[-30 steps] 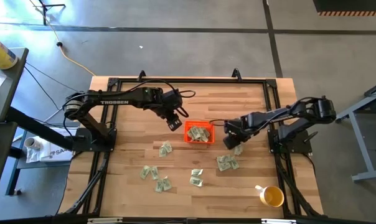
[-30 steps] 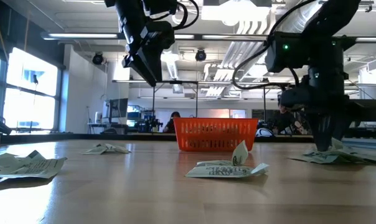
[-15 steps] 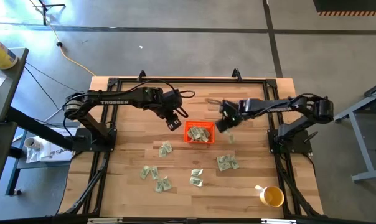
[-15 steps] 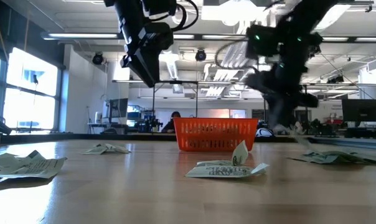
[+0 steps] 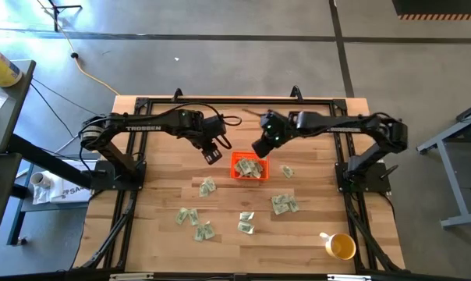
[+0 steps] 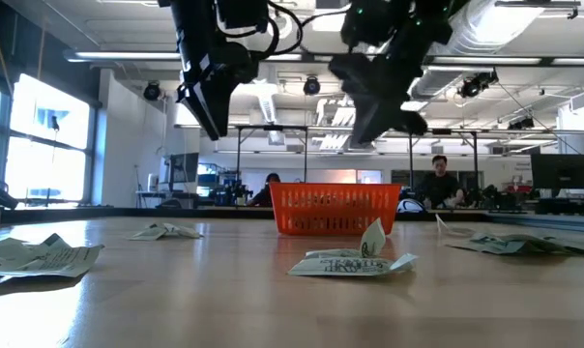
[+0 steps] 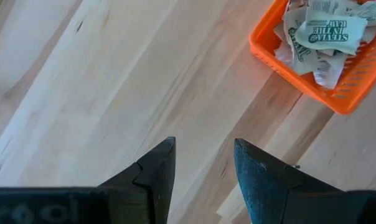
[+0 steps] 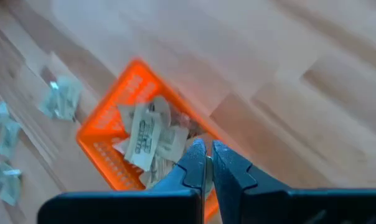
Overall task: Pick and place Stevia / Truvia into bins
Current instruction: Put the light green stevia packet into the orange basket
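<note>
Overhead arrangement at the delivery step. The right gripper [image 5: 260,147] hangs above the far edge of the orange bin [image 5: 249,167], its fingers pressed nearly together; the wrist view shows no packet clearly between them, so whether it carries one cannot be told. A single packet [image 5: 287,171] lies on the table just beside the bin on the right arm's side, outside the walls. The left gripper [image 5: 212,154] waits raised near the bin's other side, its fingers [image 7: 155,171] parted and holding nothing. The bin already contains several Stevia packets [image 7: 324,28]; loose packets [image 5: 284,204] lie scattered over the near half of the table [image 5: 157,117]. To do this step well, the right gripper should be centred over the bin's interior rather than its rim and lowered close to the pile before letting go, since such light paper probably flutters sideways; the stray packet beside the bin would likely need collecting again.
</note>
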Controlling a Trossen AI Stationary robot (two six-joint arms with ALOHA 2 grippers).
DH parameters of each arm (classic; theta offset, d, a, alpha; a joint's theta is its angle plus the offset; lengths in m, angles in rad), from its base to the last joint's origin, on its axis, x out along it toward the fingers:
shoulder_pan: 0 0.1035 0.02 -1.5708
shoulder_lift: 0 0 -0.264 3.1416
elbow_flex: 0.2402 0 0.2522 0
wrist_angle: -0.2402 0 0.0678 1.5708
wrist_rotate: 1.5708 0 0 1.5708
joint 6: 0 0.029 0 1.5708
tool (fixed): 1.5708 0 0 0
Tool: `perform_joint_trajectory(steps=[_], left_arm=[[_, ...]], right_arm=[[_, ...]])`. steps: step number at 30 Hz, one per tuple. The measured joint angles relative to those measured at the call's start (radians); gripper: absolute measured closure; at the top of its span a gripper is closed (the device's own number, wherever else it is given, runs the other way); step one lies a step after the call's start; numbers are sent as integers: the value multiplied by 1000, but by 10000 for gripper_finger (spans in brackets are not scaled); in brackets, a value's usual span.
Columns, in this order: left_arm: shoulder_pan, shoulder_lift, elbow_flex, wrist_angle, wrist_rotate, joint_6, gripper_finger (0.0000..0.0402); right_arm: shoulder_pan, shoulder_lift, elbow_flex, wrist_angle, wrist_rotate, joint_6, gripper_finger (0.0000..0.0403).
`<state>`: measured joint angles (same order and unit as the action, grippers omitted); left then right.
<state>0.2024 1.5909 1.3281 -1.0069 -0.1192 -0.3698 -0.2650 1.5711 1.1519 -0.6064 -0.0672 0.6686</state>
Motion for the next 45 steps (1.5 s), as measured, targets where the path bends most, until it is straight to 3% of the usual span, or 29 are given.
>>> perform_joint_trajectory(steps=[6,11,21,26,36,39,45], left_arm=[[-8,-28,0,-2,0,4,206],[-14,-110,-8,8,-36,4,206],[-13,-265,-128,1,-102,-55,206],[-13,-324,-197,8,-102,-113,206],[-13,-445,-328,51,-74,-186,206],[-13,-458,-365,67,-69,-208,206],[-13,-460,-403,89,-41,-222,206]], right_arm=[[50,99,0,62,-26,-23,366],[89,114,0,53,12,-31,329],[117,102,0,17,64,-51,196],[132,63,1,-59,150,-71,148],[91,20,-74,-364,113,-53,135],[81,20,-136,-372,60,4,135],[98,20,-208,-297,60,31,135]])
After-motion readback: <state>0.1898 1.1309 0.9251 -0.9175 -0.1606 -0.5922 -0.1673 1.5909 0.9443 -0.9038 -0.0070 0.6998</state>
